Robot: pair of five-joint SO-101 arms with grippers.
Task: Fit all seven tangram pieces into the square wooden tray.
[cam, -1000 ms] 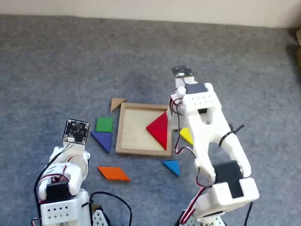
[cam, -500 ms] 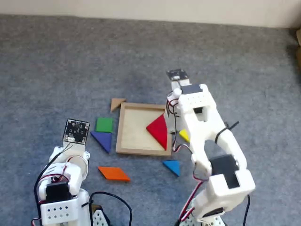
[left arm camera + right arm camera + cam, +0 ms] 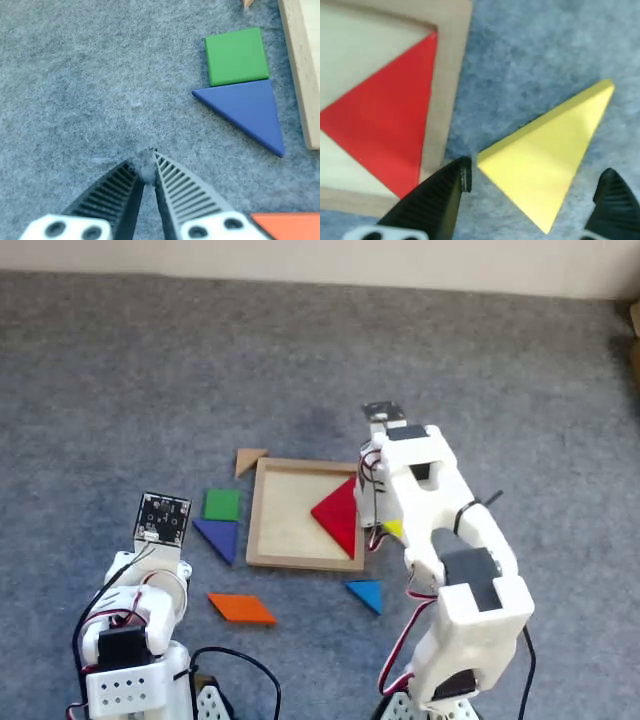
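The right claw (image 3: 537, 176) is spread wide with the yellow triangle (image 3: 547, 160) lying flat between its fingers. One finger (image 3: 445, 192) is down by the tray's outer rim, and the other (image 3: 612, 197) stands off past the triangle's far side. Neither finger touches the piece. The yellow triangle rests on the grey desk (image 3: 530, 65), just outside the right wall of the tray (image 3: 452, 75), with a thin strip of desk between its nearest corner and the wood.

Inside the tray, the red triangle (image 3: 338, 515) lies flat with its long edge along the right wall and its point aimed at the middle. The remainder of the tray floor is bare wood.

The left claw (image 3: 149, 167) is pinched almost shut, its tips nearly meeting with nothing between them, low over the desk near the left arm's base. Just beyond it the green square (image 3: 235, 55) and the dark blue triangle (image 3: 247, 110) sit edge to edge, both just left of the tray. The triangle's sharp corner reaches close to the rim.

A tan triangle (image 3: 249, 460) sits just off the tray's far left corner. The orange parallelogram (image 3: 241, 608) lies well in front of the tray, on the left. A light blue triangle (image 3: 366, 594) lies near the tray's near right corner, outside it.
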